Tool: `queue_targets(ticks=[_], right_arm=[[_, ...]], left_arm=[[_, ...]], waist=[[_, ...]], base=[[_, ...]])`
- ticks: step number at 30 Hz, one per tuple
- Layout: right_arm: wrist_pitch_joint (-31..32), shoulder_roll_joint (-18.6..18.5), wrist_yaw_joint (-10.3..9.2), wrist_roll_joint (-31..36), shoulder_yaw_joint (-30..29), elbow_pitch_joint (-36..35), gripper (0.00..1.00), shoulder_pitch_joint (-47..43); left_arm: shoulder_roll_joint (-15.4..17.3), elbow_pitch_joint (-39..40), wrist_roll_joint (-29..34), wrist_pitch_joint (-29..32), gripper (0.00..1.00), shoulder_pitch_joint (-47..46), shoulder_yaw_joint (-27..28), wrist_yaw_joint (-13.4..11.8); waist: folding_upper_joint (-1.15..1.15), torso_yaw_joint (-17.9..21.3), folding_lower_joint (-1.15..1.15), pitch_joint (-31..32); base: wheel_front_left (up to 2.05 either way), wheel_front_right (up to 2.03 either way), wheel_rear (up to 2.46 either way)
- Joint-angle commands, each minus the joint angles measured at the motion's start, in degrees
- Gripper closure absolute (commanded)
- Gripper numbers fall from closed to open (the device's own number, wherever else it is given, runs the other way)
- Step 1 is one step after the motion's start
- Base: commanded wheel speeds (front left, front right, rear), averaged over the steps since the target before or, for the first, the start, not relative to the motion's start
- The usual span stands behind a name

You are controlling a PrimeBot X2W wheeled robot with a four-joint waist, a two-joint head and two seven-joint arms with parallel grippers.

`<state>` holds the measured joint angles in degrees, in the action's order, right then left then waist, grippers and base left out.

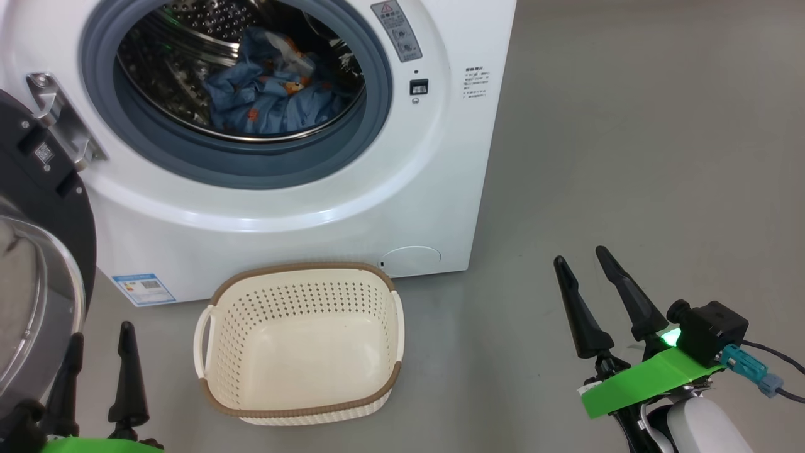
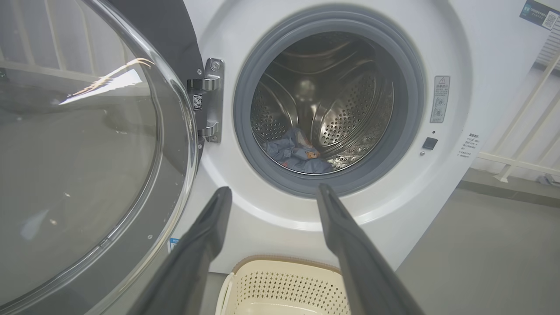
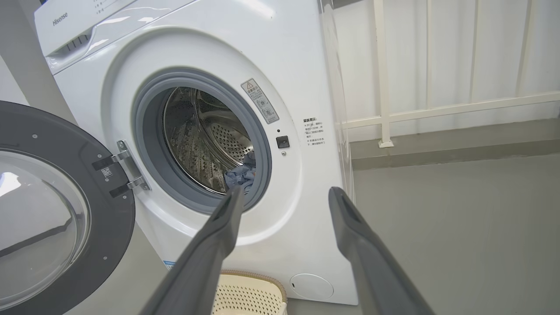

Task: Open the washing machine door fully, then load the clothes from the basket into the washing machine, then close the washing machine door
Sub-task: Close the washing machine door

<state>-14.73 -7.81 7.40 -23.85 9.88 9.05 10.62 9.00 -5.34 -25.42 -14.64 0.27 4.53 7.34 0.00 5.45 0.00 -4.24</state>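
The basket (image 1: 302, 268) sits on the floor between the left gripper (image 1: 100, 333) and right gripper (image 1: 581, 256), nearer the left. Ahead of both stands the washing machine (image 1: 402, 189), with the clothes (image 1: 270, 100) inside. The washing machine door (image 1: 38, 207) hangs just left of the left gripper, possibly touching it.

Both arms low, end effectors empty, jaws spread wide.
Left end effector (image 1: 102, 332) at lower left of head view, dark fingers (image 1: 129, 371) pointing straight up. Right end effector (image 1: 581, 255) at lower right, its fingers tilted up-left, with a green bracket (image 1: 648, 377) and a black wrist camera (image 1: 714, 330) behind them, above a pale forearm (image 1: 704, 425).
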Motion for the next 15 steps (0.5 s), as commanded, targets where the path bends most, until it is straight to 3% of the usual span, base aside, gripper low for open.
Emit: queue_targets(ticks=[1,9,15], right_arm=[[-0.27,-0.26,0.09,-0.14,0.95,-1.31,0.00,0.01],[-0.27,-0.36,0.09,-0.07,0.94,-1.27,0.00,-0.14],[-0.27,-0.73,0.09,-0.51,1.58,-0.84,0.00,0.25]], left_arm=[[0.98,1.40,0.81,-0.36,0.00,-0.97,1.96,0.13],[0.81,1.04,1.05,-0.36,0.00,-1.08,1.98,0.14],[0.43,0.33,1.67,-0.36,0.00,-1.16,2.34,-0.01]], waist=[[0.00,-0.07,0.00,0.08],[0.00,-1.56,0.00,0.67],[0.00,-5.16,0.00,1.21]], base=[[0.00,0.00,0.00],[0.00,0.00,0.00],[0.00,0.00,0.00]])
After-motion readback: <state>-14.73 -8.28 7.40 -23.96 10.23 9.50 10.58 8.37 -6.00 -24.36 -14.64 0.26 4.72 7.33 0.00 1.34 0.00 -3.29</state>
